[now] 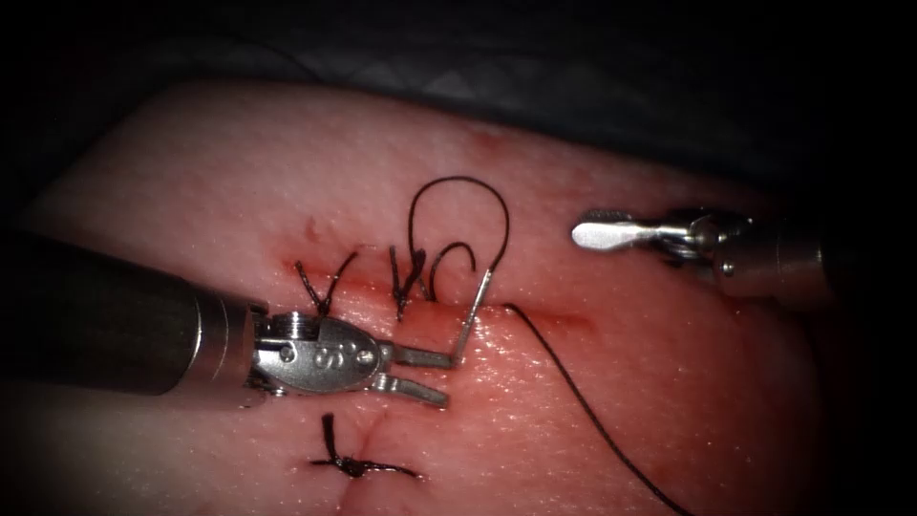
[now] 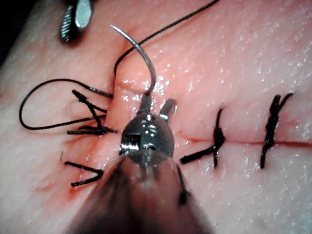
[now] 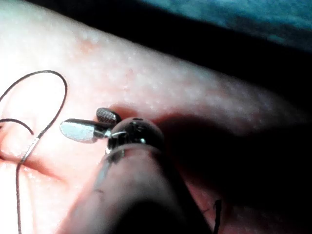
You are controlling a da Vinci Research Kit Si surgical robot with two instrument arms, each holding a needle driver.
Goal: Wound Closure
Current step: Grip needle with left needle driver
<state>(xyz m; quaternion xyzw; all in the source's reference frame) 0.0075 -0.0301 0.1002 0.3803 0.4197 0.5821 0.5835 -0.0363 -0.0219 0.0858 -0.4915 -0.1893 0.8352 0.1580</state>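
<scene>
The needle (image 1: pixel 475 315) stands in the tissue (image 1: pixel 669 382) at the cut (image 1: pixel 549 317), just beyond our left tool (image 1: pixel 449 375), whose parted jaws touch its shaft; our right tool (image 1: pixel 597 232), well apart, holds nothing, jaws slightly apart; thread (image 1: pixel 592 416) trails away.

Endoscope overhead; wrist views close, sharing needle (image 1: pixel 475 313).

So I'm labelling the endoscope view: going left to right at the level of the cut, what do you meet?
Left arm's tool, its jaws open, one tip at the needle → needle, standing in the tissue at the cut → thread trailing away → right arm's tool, holding nothing.
</scene>
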